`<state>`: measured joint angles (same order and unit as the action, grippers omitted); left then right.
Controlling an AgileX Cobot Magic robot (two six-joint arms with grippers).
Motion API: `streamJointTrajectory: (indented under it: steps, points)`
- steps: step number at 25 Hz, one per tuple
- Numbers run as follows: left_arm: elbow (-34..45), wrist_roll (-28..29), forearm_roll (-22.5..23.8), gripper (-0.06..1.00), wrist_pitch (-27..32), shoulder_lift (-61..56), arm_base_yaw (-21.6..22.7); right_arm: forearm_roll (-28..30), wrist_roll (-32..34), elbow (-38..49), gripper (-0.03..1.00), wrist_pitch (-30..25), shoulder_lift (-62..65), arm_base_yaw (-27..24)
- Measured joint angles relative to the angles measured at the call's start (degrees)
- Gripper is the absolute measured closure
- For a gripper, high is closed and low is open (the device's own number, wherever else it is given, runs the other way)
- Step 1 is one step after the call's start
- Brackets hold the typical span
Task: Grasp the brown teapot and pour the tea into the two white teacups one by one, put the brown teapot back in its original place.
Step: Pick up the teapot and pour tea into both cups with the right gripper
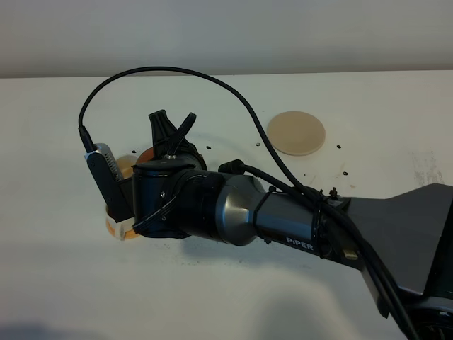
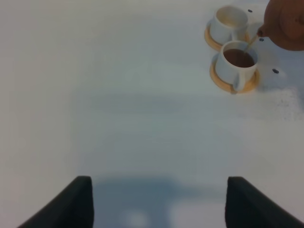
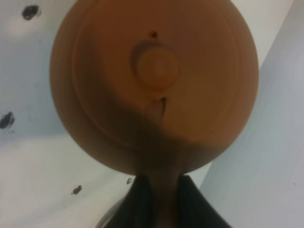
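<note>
My right gripper (image 1: 172, 132) reaches across to the left and is shut on the handle of the brown teapot (image 3: 156, 80), which fills the right wrist view with its lid knob facing the camera. In the left wrist view the teapot (image 2: 287, 23) is tilted, and a thin stream of tea runs from its spout into the nearer white teacup (image 2: 237, 61), which holds dark tea. The other white teacup (image 2: 229, 21) stands just behind it and looks pale inside. The beige coaster (image 1: 296, 132) lies bare at the back right. My left gripper (image 2: 156, 204) is open and empty, well away from the cups.
Each cup stands on an orange saucer (image 2: 223, 81); one saucer edge (image 1: 117, 228) shows under my right arm in the high view. My right arm (image 1: 283, 219) covers the cups there. Small dark specks (image 1: 306, 173) dot the white table.
</note>
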<state>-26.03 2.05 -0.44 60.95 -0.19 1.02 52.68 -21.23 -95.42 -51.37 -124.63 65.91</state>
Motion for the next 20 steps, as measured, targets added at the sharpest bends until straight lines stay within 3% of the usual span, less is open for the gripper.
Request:
streamJointTrajectory:
  steps: [20]
  points:
    - [0.00, 0.00, 0.00, 0.38, 0.00, 0.00, 0.00, 0.76, -0.93, 0.00, 0.87, 0.54, 0.00, 0.52]
